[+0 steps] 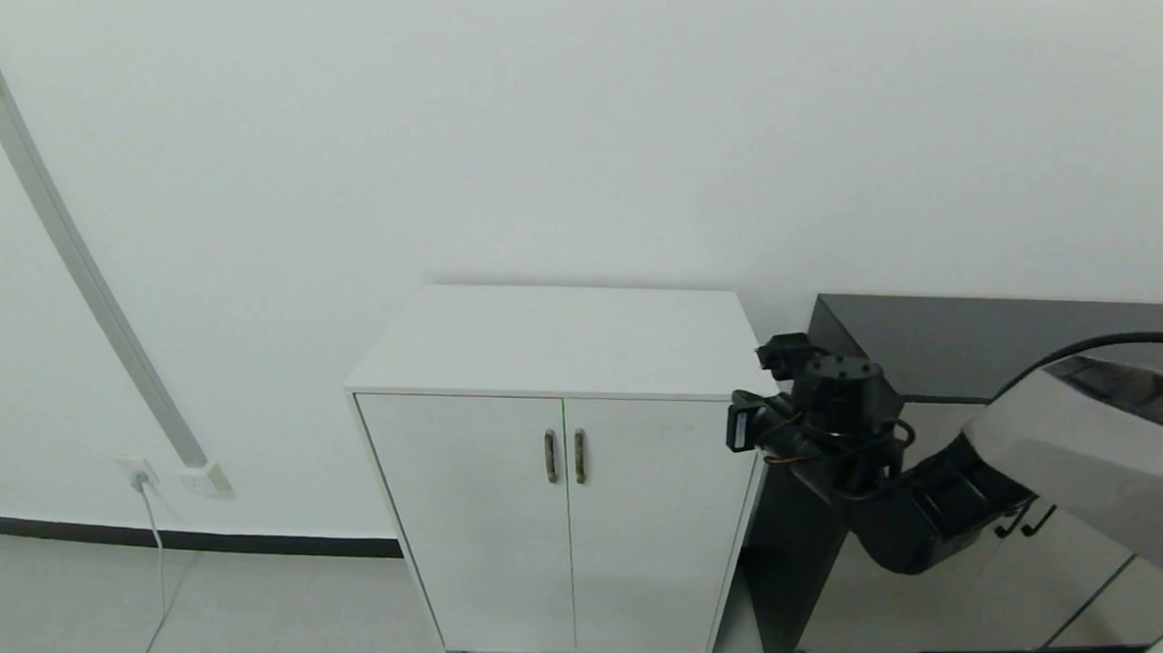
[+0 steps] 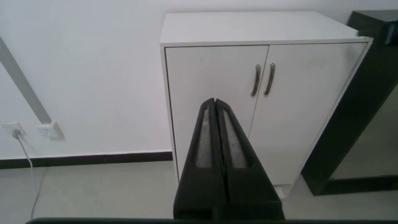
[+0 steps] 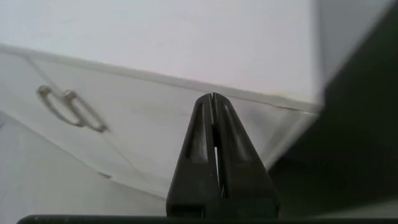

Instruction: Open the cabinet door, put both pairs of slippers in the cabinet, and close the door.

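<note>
cabinet [image 1: 561, 345] set against far wall, shut | left gripper [image 2: 215, 102] and right gripper [image 3: 213, 96] pressed together, empty | rigid, light right door [image 1: 656, 526] judged best pulled by slim, possibly slippery handle [image 1: 580, 456]

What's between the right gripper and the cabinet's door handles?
Only bare white door, as the right wrist view shows, between right gripper and handles.

My head camera looks forward and down at the white two-door cabinet [image 1: 556, 463] from well back; both wrist cameras face it too, the right one much nearer.
</note>
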`<state>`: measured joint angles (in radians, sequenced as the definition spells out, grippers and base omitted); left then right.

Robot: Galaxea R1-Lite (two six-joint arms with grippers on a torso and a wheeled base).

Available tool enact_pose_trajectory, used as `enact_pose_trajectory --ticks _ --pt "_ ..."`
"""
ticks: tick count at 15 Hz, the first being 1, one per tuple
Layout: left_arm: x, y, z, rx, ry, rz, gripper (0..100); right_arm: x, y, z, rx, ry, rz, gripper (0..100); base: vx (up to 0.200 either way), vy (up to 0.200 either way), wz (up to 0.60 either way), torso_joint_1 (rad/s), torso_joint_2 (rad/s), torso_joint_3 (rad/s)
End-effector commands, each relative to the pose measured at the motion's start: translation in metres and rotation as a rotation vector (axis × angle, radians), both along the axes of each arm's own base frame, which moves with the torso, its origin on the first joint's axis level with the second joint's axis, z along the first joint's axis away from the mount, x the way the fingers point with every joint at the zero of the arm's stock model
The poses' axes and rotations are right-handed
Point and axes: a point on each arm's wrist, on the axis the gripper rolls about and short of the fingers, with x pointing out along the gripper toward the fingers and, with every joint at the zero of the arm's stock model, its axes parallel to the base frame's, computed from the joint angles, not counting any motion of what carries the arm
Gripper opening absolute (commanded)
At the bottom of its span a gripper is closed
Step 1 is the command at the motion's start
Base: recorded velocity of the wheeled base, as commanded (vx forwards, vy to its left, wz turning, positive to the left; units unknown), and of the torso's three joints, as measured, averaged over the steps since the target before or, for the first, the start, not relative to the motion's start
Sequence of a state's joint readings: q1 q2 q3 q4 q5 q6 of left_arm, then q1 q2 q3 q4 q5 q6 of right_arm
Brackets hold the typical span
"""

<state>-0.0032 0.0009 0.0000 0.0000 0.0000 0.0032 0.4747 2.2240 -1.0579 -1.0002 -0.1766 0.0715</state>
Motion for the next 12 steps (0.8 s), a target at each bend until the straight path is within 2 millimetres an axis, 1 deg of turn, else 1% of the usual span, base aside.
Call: enact_pose_trajectory --ticks 1,5,6,7,8,9,10,12 --pt "0.0 0.0 0.0 0.0 0.001 0.0 0 -0.028 -0.041 0.041 0.02 -0.042 -0.085 0 0.0 0.0 0.0 0.0 0.0 0.0" --pt "0.0 0.0 0.0 0.0 0.001 0.0 0 -0.074 -0.09 0.058 0.011 -0.023 -0.171 0 0.0 0.0 0.0 0.0 0.0 0.0" --pt "0.0 0.0 0.0 0.0 0.001 0.0 0 -0.08 -0.097 0.061 0.012 -0.026 -0.188 0 0.0 0.0 0.0 0.0 0.0 0.0" --pt "0.0 0.0 0.0 0.0 0.002 0.0 0 -0.094 -0.112 0.062 0.008 -0.02 -0.226 0 0.0 0.0 0.0 0.0 0.0 0.0" --pt "0.0 0.0 0.0 0.0 0.001 0.0 0 -0.105 -0.121 0.063 0.001 -0.017 -0.256 0 0.0 0.0 0.0 0.0 0.0 0.0" --pt "0.0 0.0 0.0 0.0 0.001 0.0 0 -0.111 -0.126 0.064 0.001 -0.017 -0.27 0 0.0 0.0 0.0 0.0 0.0 0.0" --pt "0.0 0.0 0.0 0.0 0.001 0.0 0 -0.129 -0.14 0.069 0.001 -0.027 -0.305 0 0.0 0.0 0.0 0.0 0.0 0.0" --pt "0.0 0.0 0.0 0.0 0.001 0.0 0 -0.153 -0.157 0.072 -0.001 -0.04 -0.356 0 0.0 0.0 0.0 0.0 0.0 0.0"
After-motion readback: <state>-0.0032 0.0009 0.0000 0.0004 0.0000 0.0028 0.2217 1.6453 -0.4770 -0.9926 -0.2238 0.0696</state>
